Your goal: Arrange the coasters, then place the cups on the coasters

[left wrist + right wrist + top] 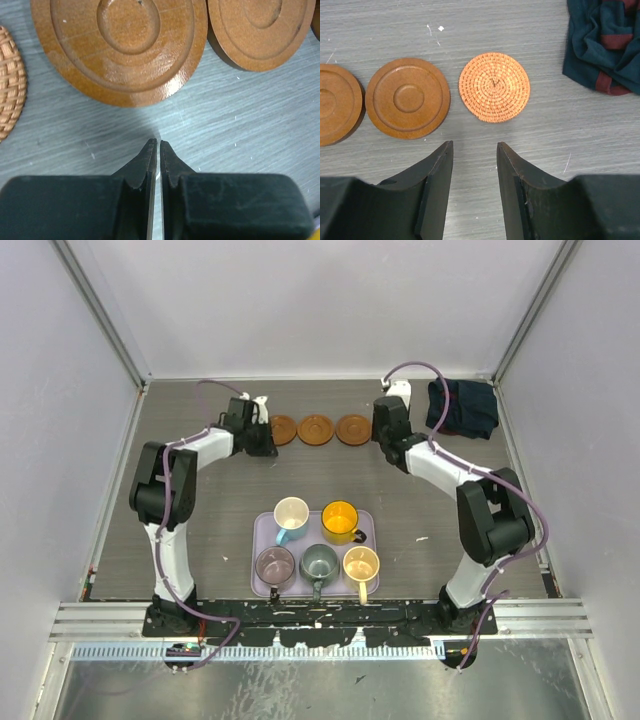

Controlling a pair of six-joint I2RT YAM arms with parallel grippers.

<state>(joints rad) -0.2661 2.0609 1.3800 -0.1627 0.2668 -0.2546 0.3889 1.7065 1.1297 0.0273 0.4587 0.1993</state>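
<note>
Three ringed wooden coasters lie in a row at the back of the table. In the left wrist view one wooden coaster lies just ahead of my left gripper, which is shut on nothing; a second wooden one is to its right and a woven coaster at the left edge. My right gripper is open and empty above the table, just short of a woven coaster with a wooden coaster to its left. Several cups stand on the lavender tray: light blue, orange-yellow, mauve, grey-green, cream-yellow.
A dark blue cloth lies bunched at the back right, also the cloth right of the woven coaster. Walls enclose the table on three sides. The arms' bases stand at the near edge, with the tray between them.
</note>
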